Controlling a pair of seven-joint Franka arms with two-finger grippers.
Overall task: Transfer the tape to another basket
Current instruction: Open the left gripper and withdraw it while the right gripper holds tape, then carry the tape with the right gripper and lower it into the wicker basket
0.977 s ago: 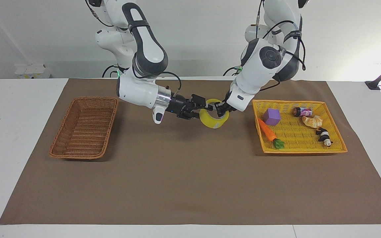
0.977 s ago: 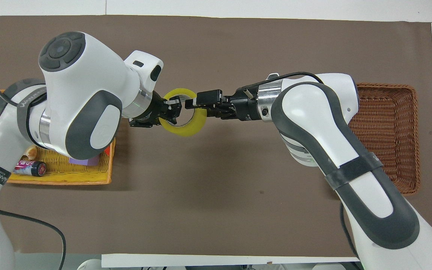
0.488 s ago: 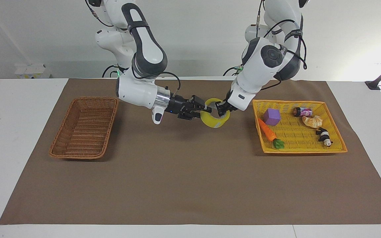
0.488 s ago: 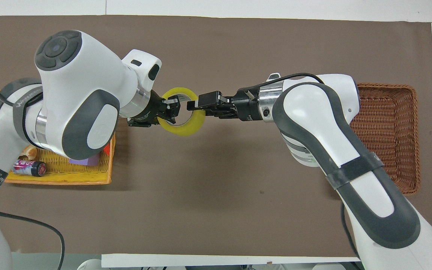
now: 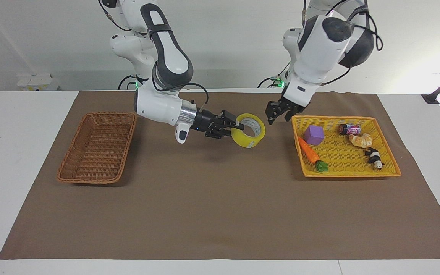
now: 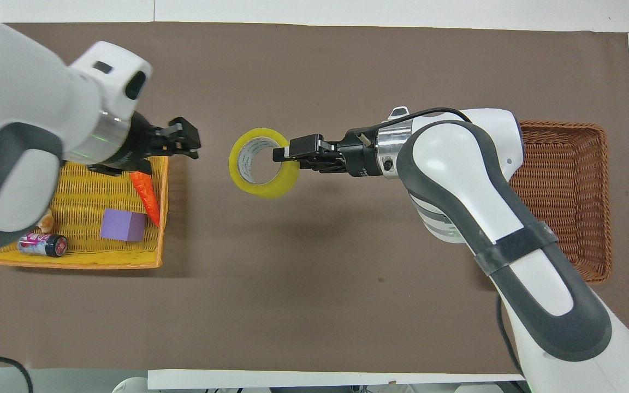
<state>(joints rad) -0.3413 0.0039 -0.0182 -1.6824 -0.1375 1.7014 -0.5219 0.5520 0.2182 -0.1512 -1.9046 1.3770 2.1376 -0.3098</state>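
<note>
Right gripper (image 5: pixel 235 128) clamped on wall of tape (image 5: pixel 248 135), held up over mat between wicker basket (image 5: pixel 97 147) and yellow basket (image 5: pixel 348 173). Left gripper (image 5: pixel 277 113) over mat beside yellow basket's edge, clear of tape, fingers parted, nothing held.

Both views are bright and evenly lit, with soft light from above. Shadows on the brown mat (image 5: pixel 220 198) are faint and blurred: a diffuse patch lies under the tape (image 5: pixel 248 131) and the right arm, and a thin dark rim edges the wicker basket (image 5: pixel 97 147) and the yellow basket (image 5: pixel 390 168). Toward the left arm's end of the table (image 5: pixel 426 114), the white top and the wall glare and wash out. In the overhead view, the left arm's near shell (image 6: pixel 14 136) looms large and slightly soft, while the mat stays sharp.
</note>
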